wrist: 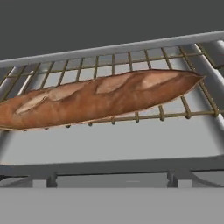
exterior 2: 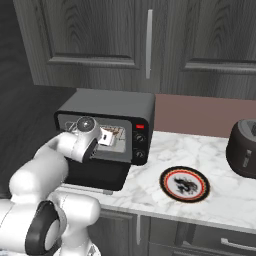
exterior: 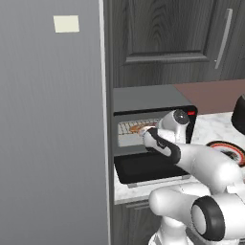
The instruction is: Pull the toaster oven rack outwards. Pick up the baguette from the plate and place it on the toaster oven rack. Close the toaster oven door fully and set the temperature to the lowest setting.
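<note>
At the toaster oven [exterior 2: 107,131] mouth | my gripper [exterior 2: 106,138] stood apart, holding nothing | baguette [wrist: 98,98] lay on the toaster oven rack [wrist: 131,59] | risk: withdrawal might nudge bread.

Close ahead of me the baguette [wrist: 100,98] lies lengthwise across the toaster oven rack [wrist: 131,61], resting on its thin crossbars, its pointed end toward the rack's right side rail and its other end running off past the left. Crust orange-brown with pale slashes on top. Behind the baguette runs the rack's long straight bar; in front, a flat pale floor.
</note>
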